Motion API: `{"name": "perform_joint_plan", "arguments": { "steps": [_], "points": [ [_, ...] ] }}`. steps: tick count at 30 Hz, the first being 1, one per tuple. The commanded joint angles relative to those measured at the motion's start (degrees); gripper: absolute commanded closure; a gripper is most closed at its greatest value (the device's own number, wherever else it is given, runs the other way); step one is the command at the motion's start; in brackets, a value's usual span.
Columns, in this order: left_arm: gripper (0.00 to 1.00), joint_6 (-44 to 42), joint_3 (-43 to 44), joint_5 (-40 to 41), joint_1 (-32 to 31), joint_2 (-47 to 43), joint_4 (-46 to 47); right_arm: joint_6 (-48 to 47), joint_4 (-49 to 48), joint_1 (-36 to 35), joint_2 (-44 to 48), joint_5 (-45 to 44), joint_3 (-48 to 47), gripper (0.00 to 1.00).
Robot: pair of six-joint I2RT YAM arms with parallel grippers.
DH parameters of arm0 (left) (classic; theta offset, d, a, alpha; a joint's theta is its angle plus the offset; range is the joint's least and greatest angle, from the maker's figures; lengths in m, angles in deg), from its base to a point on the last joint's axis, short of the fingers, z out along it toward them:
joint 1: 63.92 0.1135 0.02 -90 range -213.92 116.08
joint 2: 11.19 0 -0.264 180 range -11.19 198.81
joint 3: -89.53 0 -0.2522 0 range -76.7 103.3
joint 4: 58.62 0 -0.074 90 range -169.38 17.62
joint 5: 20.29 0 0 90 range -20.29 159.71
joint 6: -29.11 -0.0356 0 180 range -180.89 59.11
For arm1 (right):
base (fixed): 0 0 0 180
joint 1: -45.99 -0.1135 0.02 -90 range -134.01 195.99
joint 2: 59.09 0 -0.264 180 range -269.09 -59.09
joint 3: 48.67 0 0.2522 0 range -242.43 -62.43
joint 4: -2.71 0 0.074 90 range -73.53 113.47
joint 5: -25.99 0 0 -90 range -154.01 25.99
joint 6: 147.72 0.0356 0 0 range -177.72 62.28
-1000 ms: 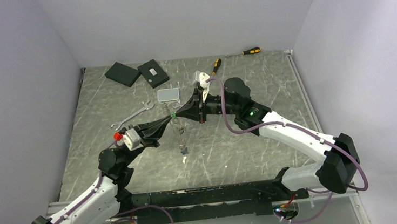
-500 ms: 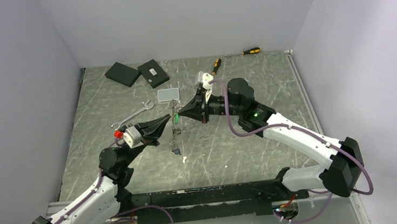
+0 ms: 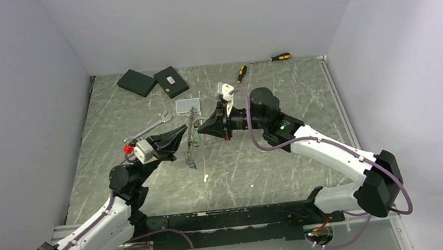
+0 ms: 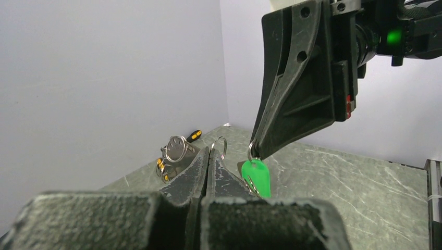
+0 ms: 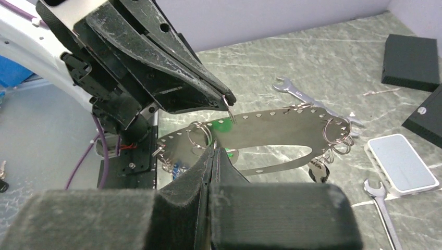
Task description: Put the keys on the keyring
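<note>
White walls (image 3: 197, 18) box in a grey marbled table (image 3: 242, 177), and over its middle the two arms meet nose to nose. The left gripper (image 3: 184, 129) is pinched tight on a small ring (image 4: 221, 137) at its very tips. The right gripper (image 3: 200, 127), just as tight, nips the green key (image 4: 256, 177) by its metal ring, so the tag hangs below its tips. Between them, up off the table, hangs the keyring (image 5: 281, 122), a silvery holed band with more little rings at its far end. Whether the left's small ring is hooked into it I can't tell. Other keys (image 3: 190, 159) dangle beneath, one with a blue tag. Behind lie a wrench (image 3: 157, 120), a pale slab (image 3: 186, 104) and two black boxes (image 3: 137, 82). Two screwdrivers (image 3: 240, 74) lie nearer the back wall.
</note>
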Motion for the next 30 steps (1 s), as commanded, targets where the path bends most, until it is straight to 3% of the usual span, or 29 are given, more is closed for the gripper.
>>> {"name": "perform_joint_plan", "arguments": {
  "steps": [1,30],
  "points": [
    [1.0,1.68,0.23,0.29,0.23,-0.95,3.95,0.6,-2.3,0.23,-1.01,2.26,-2.56,1.0],
    [1.0,2.0,0.45,-2.2,0.32,-0.36,3.63,-1.4,-2.17,0.22,-3.43,2.77,-6.39,1.0]
  ]
}}
